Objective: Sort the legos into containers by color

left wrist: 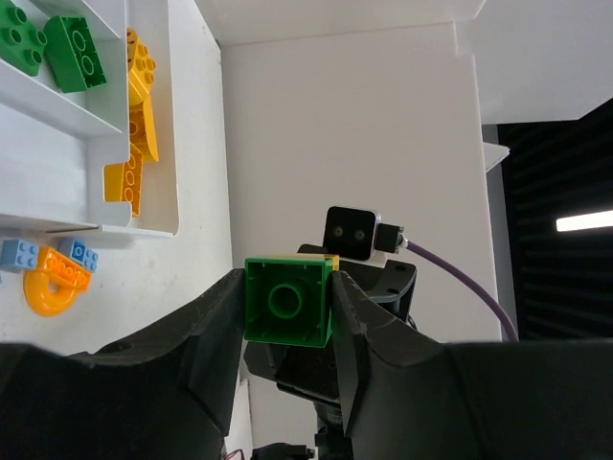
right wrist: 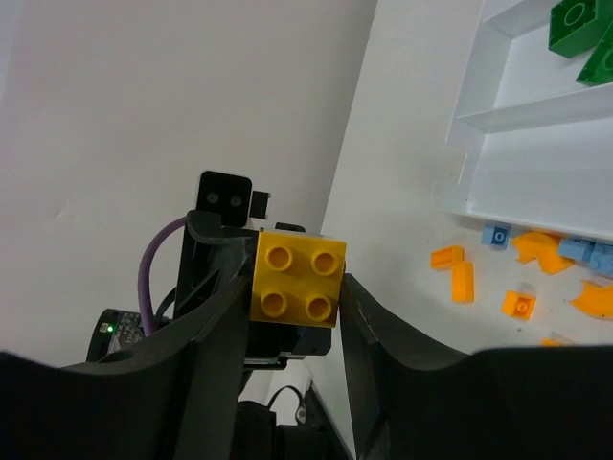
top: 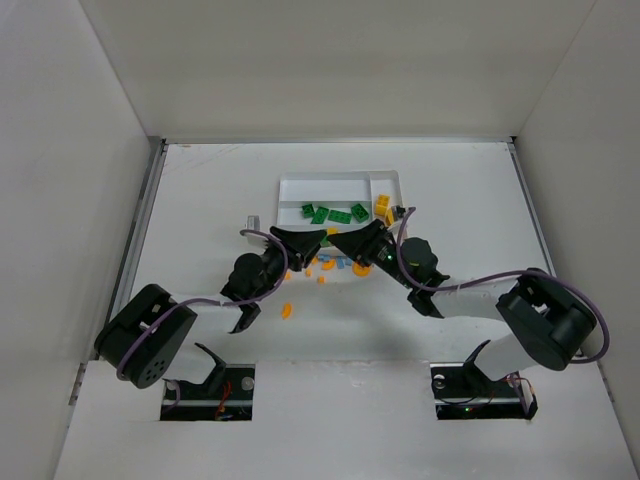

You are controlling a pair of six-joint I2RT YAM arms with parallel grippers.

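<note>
A green brick (left wrist: 287, 302) with a yellow brick (right wrist: 299, 278) stuck to its far face hangs above the table between my two grippers, which meet tip to tip. My left gripper (left wrist: 287, 318) is shut on the green brick. My right gripper (right wrist: 297, 299) has its fingers against both sides of the yellow brick. From above, the left gripper (top: 316, 238) and right gripper (top: 343, 241) meet over the front slot of the white tray (top: 340, 181). Green legos (top: 335, 214) lie in one long slot. Yellow legos (top: 384, 208) lie in the end slot.
Loose orange and light blue legos (top: 330, 266) lie on the table under the grippers, and one orange piece (top: 287, 311) sits nearer the left arm. An orange ring (left wrist: 48, 287) lies beside the tray's corner. White walls enclose the table.
</note>
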